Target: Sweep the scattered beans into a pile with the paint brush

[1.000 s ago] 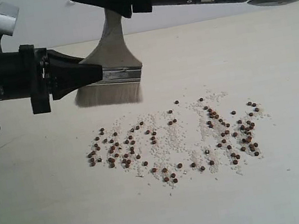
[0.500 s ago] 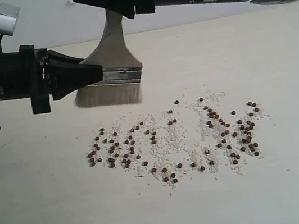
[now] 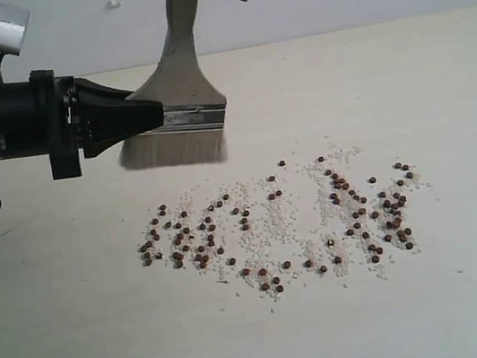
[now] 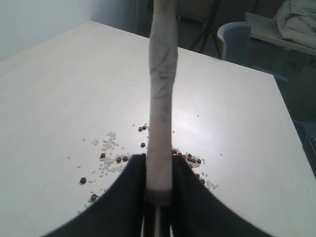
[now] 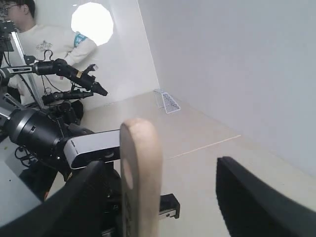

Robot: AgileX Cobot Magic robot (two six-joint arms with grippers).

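Left arm reaches in level over the pale worktop [image 3: 84,349]. Its pincer [image 3: 149,116] is clenched on the wide flat paint brush with cream handle, silver ferrule and whitish-grey bristles [image 3: 177,107], gripping at the foot of the handle beside the ferrule. The brush stands near upright, bristles down; it hangs clear of the worktop.

Right arm lies level and higher. Its pincer [image 5: 160,168] is released, jaws wide on either side of the handle's rounded end.

The tiny round reddish-brown beans [image 3: 281,218] lie scattered among fine whitish grains [image 3: 258,217], toward the worktop's near edge from the bristles and apart from them.
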